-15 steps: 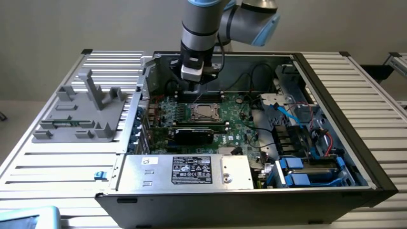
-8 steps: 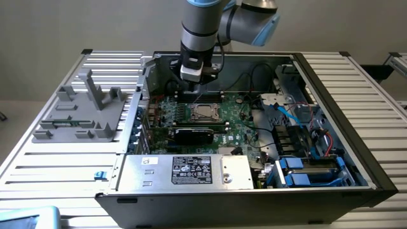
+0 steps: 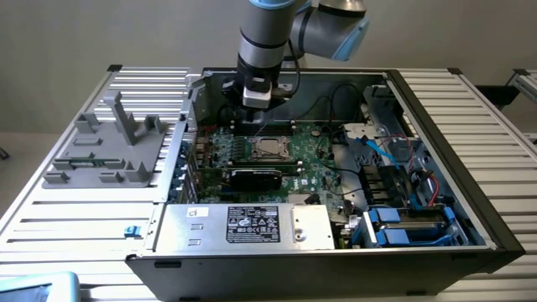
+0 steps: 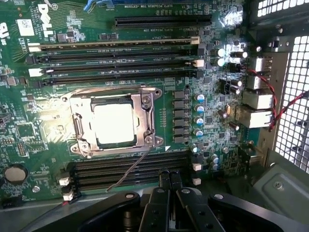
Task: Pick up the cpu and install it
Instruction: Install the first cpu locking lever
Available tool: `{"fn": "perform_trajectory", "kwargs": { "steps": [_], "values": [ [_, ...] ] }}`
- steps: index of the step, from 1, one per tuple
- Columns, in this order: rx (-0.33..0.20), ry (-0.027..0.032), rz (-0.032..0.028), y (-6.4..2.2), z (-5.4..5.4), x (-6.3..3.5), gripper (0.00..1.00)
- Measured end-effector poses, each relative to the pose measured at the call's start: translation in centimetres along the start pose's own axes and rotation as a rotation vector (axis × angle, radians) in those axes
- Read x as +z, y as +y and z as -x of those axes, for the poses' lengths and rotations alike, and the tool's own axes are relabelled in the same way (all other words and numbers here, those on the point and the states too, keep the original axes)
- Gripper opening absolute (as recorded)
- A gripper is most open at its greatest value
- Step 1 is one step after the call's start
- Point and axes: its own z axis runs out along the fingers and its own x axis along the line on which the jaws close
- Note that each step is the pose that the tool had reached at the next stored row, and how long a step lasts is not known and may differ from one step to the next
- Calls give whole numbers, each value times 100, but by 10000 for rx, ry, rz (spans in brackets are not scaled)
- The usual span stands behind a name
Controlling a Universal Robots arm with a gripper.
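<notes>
The cpu [image 4: 113, 123] is a silvery square chip lying flat inside the motherboard socket [image 4: 147, 126], with the metal frame around it. In the exterior view the cpu [image 3: 270, 146] sits mid-board inside the open computer case [image 3: 436, 119]. My gripper [image 4: 169, 175] hangs above the board beside the socket, over the memory slots [image 4: 130, 166], with its two black fingers pressed together and nothing between them. In the exterior view the gripper [image 3: 250, 119] is just behind the socket, a little above the board. A thin wire lever [image 4: 129, 170] slants from the socket frame toward the fingers.
A silver power supply with a black label [image 3: 251, 225] fills the case's front. A black card [image 3: 256, 176] lies in front of the socket. Cables and blue drive bays [image 3: 403, 226] occupy the exterior view's right. A grey fixture [image 3: 105, 148] stands on the slatted table at the left.
</notes>
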Motion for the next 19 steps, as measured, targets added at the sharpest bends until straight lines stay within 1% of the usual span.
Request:
{"fn": "perform_trajectory", "kwargs": {
  "steps": [3,4,5,6,7,8,9,10,11,14,15,17,18,19],
  "values": [
    [-537,-110,56,0,0,2,12],
    [-713,-138,70,1,0,3,12],
    [-872,-142,75,1,0,2,12],
    [-1006,-111,75,1,0,2,12],
    [-1113,-17,47,1,0,2,12],
    [-1193,89,-31,1,0,2,12],
    [-1258,170,-128,1,-1,2,12],
    [-1309,208,-239,1,0,2,12],
    [-1313,211,-260,1,0,3,12],
    [-1312,209,-260,1,0,3,12],
    [-1346,201,-256,1,1,4,12],
    [-1658,112,-218,3,1,9,12],
    [-1745,98,-210,5,1,16,12],
    [-1739,131,-212,7,1,23,12]
  ]
}}
